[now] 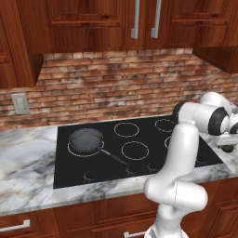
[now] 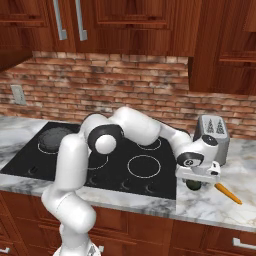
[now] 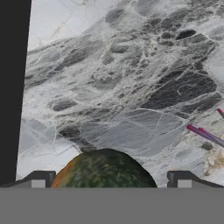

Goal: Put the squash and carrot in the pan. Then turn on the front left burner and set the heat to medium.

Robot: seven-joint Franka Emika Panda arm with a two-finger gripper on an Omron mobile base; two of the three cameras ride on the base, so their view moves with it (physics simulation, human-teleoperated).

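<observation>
The dark green squash lies on the marble counter right of the cooktop, beside the orange carrot. My gripper hangs low over the squash and is open. In the hand view the squash sits between the two fingertips, with a small gap on each side. From the left base camera the gripper is at the far right edge. The dark grey pan rests on the front left burner, handle pointing right and toward the front; the pan holds nothing.
A silver toaster stands just behind the gripper. Control knobs line the front edge of the black cooktop. The counter's front edge is close below the squash. A brick wall and wooden cabinets rise behind.
</observation>
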